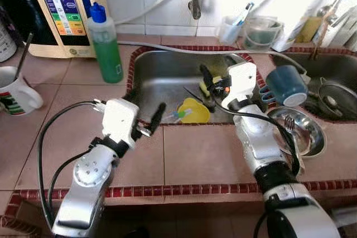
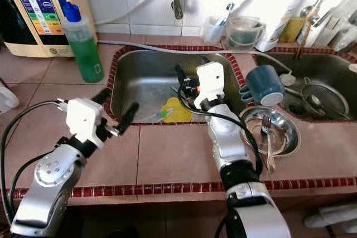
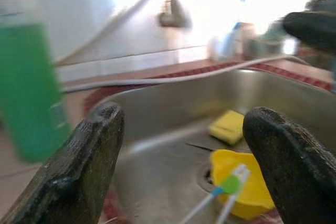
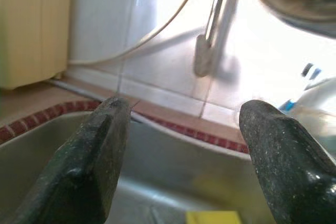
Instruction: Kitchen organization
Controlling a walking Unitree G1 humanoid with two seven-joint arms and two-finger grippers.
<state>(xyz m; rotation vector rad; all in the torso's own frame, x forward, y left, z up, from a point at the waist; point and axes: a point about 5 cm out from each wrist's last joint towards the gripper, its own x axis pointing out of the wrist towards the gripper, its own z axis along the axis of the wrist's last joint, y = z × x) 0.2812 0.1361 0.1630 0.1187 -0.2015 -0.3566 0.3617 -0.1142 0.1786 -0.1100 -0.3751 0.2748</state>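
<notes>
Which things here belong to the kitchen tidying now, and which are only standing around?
Job: yellow cup, yellow sponge, left gripper, right gripper, the right one over the sink.
Around: green soap bottle, blue mug, steel bowl.

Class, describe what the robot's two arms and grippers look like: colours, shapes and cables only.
Both arms are silver metal with rounded joints, each ending in a white boxy wrist housing. The left gripper and right gripper each have two long black fingers. Black cables loop along both arms; the right wrist shows a small orange-red marking.
</notes>
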